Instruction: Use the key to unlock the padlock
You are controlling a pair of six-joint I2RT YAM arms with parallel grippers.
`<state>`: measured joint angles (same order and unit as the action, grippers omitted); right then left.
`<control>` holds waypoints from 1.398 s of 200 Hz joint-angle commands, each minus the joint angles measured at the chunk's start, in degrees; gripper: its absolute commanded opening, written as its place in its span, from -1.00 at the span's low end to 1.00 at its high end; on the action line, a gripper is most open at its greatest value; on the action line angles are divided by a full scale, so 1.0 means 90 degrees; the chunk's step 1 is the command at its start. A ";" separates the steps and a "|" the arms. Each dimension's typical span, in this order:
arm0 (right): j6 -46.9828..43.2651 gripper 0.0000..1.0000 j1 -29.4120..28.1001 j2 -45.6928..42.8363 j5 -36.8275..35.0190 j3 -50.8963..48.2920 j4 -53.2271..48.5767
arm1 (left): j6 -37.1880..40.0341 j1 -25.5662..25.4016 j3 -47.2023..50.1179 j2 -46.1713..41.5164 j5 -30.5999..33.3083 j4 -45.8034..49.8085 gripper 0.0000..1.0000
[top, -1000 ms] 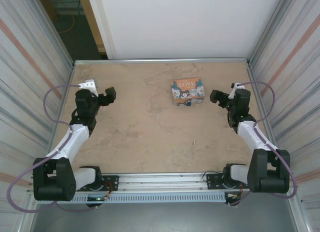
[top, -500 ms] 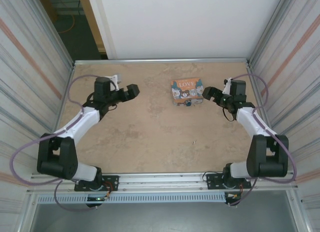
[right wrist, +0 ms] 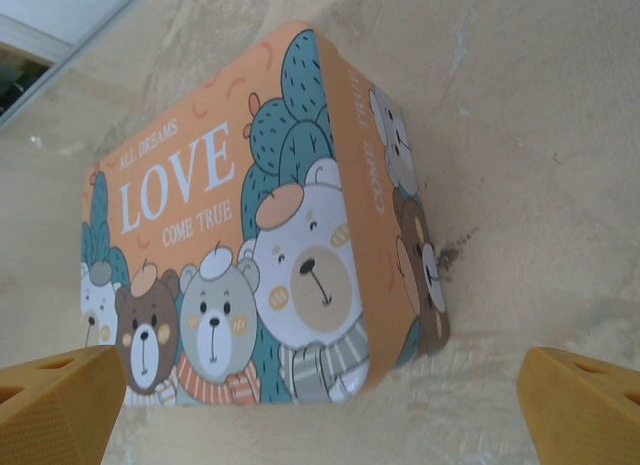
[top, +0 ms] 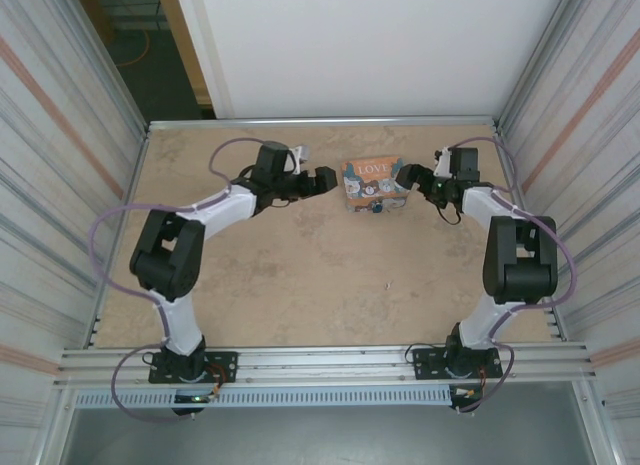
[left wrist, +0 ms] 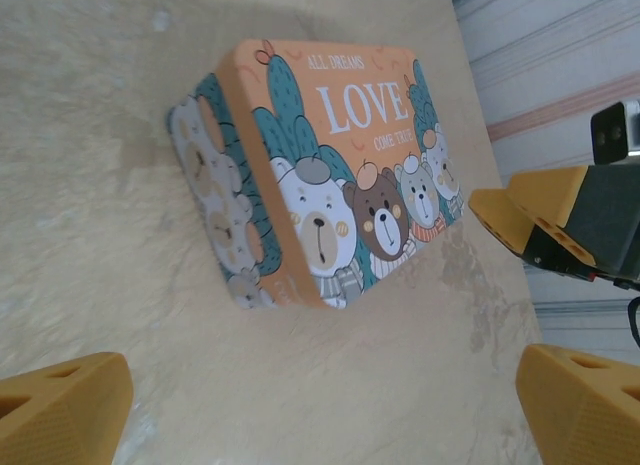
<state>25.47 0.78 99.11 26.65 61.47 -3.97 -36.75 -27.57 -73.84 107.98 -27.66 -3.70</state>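
left gripper (top: 322,178) fingers were apart: in the left wrist view its two orange fingertips (left wrist: 62,410) sat in the bottom corners of the frame with bare table between them; the LOVE tin (left wrist: 330,175) lay ahead in the upper middle, clear of both tips; one orange finger (left wrist: 535,213) of the right gripper came in at the right edge, just past the tin; right gripper (top: 408,175) fingers were apart too: right wrist view had its orange fingertips (right wrist: 58,405) in the bottom corners, tin (right wrist: 230,245) at centre-left, bear lid towards the camera, apart from the tips; top view: the grippers flanked the tin (top: 375,181) in the upper middle of the frame, left one just left of it, right one just right of it, both close to it, contact not resolvable there; padlock (top: 377,207) read as a small dark blob right at the tin's lower edge, near that edge's middle; too small to make out the shackle or tell whether it touched the tin; tiny speck (top: 387,283) on the table (top: 300,285) lower down, right of centre, well apart from the tin, too small to identify; both arms reached from their bases at the bottom of the frame up to the tin, left arm up the left-centre, right arm up the right side; purple cables (top: 232,145) looped off the arms; corrugated metal walls (top: 60,185) left and right, white panel (top: 360,45) at top
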 commanded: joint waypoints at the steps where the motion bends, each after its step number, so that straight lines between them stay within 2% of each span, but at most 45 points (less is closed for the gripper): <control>1: -0.0034 0.98 0.0039 0.0338 0.0359 0.0395 0.0136 | -0.0184 -0.0143 -0.0618 0.0493 -0.0260 -0.0091 0.97; 55: -0.0125 0.98 -0.0027 0.0841 0.0795 0.0812 0.0090 | -0.0318 -0.0431 -0.1838 0.1708 -0.0408 0.0121 0.97; 143: -0.0279 0.98 -0.0310 0.0981 0.1160 0.1022 -0.0218 | -0.0366 -0.0589 -0.2672 0.2443 -0.0533 0.0390 0.97; 190: -0.0247 0.98 -0.0544 0.0722 0.1214 0.0843 -0.0311 | -0.0338 -0.0646 -0.2451 0.2182 -0.0608 0.0261 0.98; 237: -0.0089 0.98 -0.0887 0.0339 0.1128 0.0482 -0.0301 | -0.0240 -0.0647 -0.1617 0.1454 -0.0550 0.0070 0.97; 279: 0.0253 0.98 -0.1503 -0.0046 0.0849 0.0101 -0.0208 | -0.0184 -0.0582 -0.0642 0.0601 -0.0407 -0.0061 0.97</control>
<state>24.23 -7.53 102.13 30.87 64.18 -5.89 -39.20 -31.94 -83.05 119.59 -28.53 -0.67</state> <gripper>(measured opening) 0.991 0.987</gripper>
